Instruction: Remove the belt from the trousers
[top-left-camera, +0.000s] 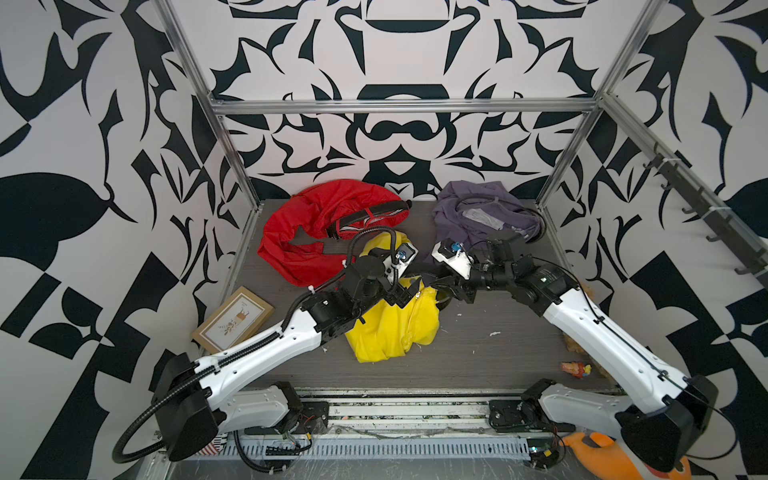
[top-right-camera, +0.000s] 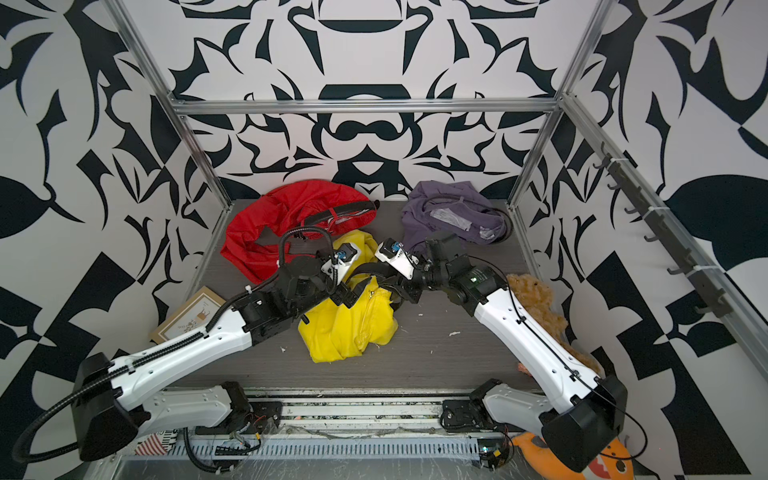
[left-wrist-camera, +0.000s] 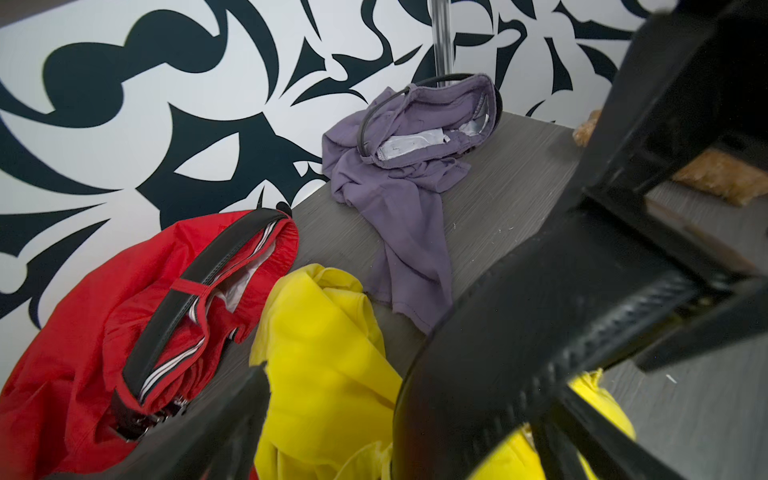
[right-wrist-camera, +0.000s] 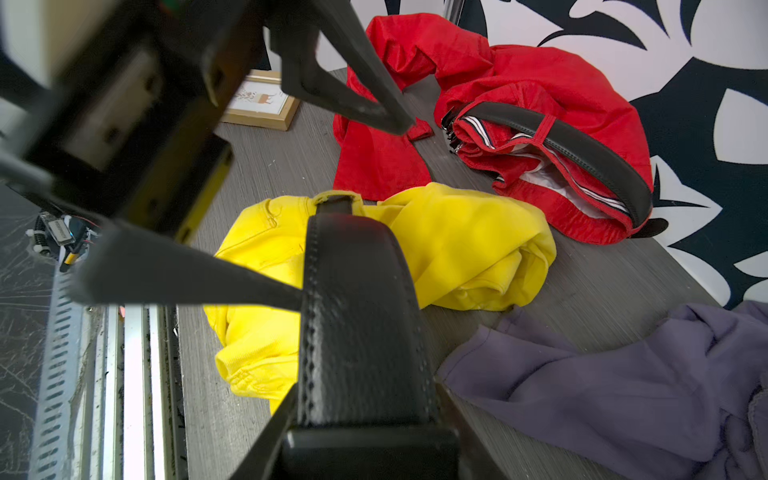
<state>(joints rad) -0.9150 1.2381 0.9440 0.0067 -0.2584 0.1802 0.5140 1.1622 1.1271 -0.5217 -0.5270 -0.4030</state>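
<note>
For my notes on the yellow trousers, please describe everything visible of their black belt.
The black belt is wide, leather-looking, stitched along the edge. It arches from a loop of the yellow trousers up into the right pincer, which is shut on it. The open left pincer stands around it. No buckle shows.

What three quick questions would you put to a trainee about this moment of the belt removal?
1. True or false: the black belt passes through a loop on the yellow trousers.
2. The right gripper is: A open and empty; B shut on the black belt; C shut on the purple trousers.
3. Fill in: besides the yellow pair, the ___ trousers also wear a wide black belt at the waist.

Key: 1 true; 2 B; 3 red.
</note>
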